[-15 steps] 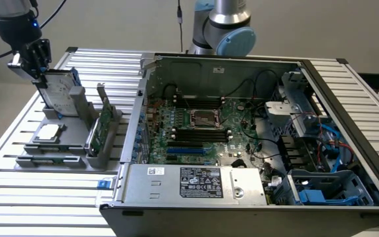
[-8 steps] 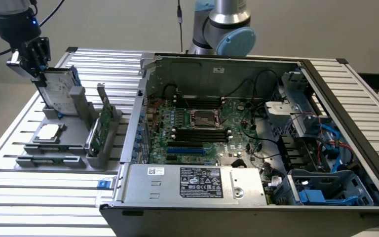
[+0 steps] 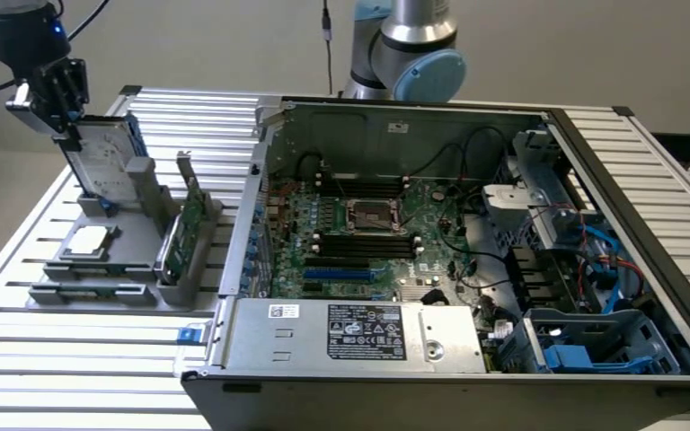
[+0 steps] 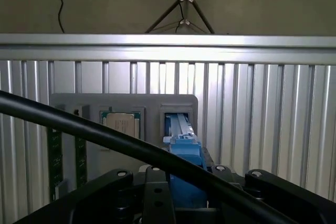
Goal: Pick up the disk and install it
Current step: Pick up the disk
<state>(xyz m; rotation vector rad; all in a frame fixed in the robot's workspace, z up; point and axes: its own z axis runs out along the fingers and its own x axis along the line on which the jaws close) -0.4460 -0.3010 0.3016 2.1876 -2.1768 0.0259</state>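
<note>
Slatted table (image 3: pixel 46 323), fingers (image 3: pixel 67 121) pointing down, gripping disk (image 3: pixel 101 163)

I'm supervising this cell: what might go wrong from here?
The end effector grips the disk by its top edge only, so it may slip or swing. Lifted askew, it may jam in the gray holder or knock the green card beside it.
</note>
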